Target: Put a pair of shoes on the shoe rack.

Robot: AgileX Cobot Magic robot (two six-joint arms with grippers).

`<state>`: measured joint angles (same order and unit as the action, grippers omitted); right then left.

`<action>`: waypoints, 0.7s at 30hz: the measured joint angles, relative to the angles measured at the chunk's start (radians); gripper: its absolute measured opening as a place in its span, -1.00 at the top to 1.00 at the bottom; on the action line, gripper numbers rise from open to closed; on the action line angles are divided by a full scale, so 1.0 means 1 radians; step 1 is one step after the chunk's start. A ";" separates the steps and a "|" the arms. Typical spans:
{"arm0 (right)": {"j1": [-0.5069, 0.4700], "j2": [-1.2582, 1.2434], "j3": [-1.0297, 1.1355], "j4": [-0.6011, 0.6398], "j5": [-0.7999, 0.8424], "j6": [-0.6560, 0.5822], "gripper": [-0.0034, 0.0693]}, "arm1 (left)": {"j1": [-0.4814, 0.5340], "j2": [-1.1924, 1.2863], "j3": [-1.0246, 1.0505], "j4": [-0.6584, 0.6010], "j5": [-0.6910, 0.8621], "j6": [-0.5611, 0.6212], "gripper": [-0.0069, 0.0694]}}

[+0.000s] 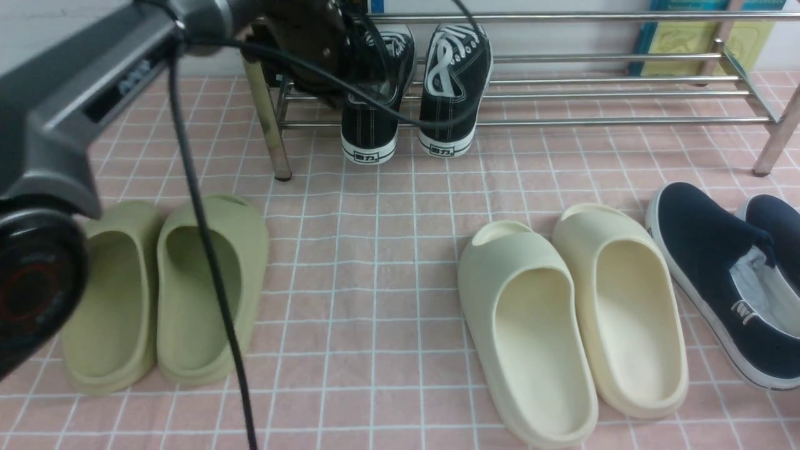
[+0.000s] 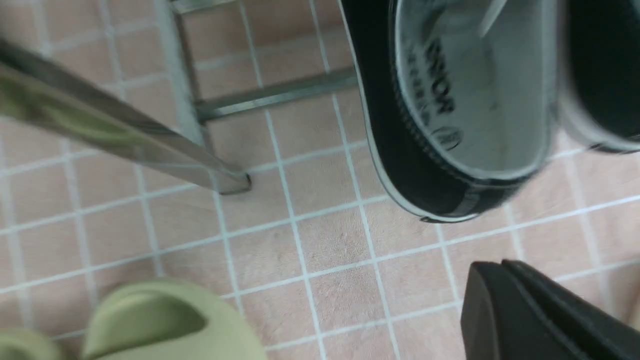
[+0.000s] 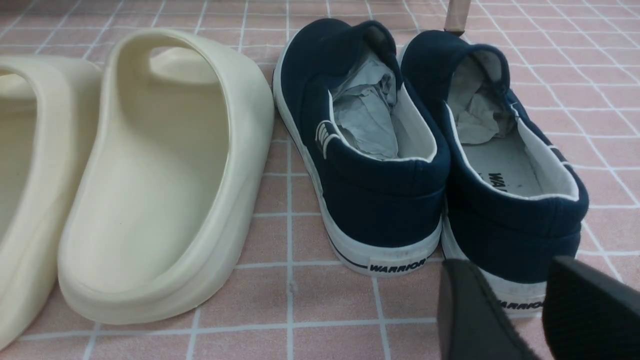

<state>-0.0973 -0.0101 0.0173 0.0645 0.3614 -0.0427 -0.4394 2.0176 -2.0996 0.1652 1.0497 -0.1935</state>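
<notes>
Left pincer (image 2: 492, 282) is sitting fully closed, its black fingers (image 2: 535, 320) pressing against each other and gripping nothing. It is hovering near the heel of the left sneaker (image 1: 370, 122) without touching it, at the upper middle of the front view. The dark left arm (image 1: 81, 94) is extending there from the left edge, with a black cable (image 1: 209, 262) hanging down the frame.

That sneaker and the right sneaker (image 1: 454, 87) are lying side by side, just apart, on the left end of the shoe rack (image 1: 612, 94). Both are tilting, toes raised toward the back and white-soled heels jutting out past the front rod.

Right pincer (image 3: 505, 280) is standing open, its jaws well parted with nothing between them. It is hanging close behind the heels of the navy slip-ons (image 3: 380, 210); whether it is touching one is impossible to tell. Those slip-ons are lying at the right edge of the front view. Cream foam slides (image 1: 562, 312) are lying at lower middle-right and green foam slides (image 1: 162, 294) at lower left, all on the pink gridded surface (image 1: 375, 281).
</notes>
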 joint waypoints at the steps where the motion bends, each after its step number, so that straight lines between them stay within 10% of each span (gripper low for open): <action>1: 0.000 0.000 0.000 0.000 0.000 0.000 0.25 | 0.000 -0.066 0.000 0.011 0.027 0.000 0.76; 12: 0.000 0.000 0.000 0.000 0.000 0.000 0.25 | 0.000 -0.537 0.106 0.224 0.158 -0.018 0.74; 21: 0.000 0.000 0.000 0.000 0.000 0.000 0.25 | 0.000 -1.178 0.742 0.379 0.110 -0.208 0.73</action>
<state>-0.0973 -0.0101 0.0173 0.0645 0.3614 -0.0427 -0.4394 0.8401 -1.3580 0.5442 1.1598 -0.4013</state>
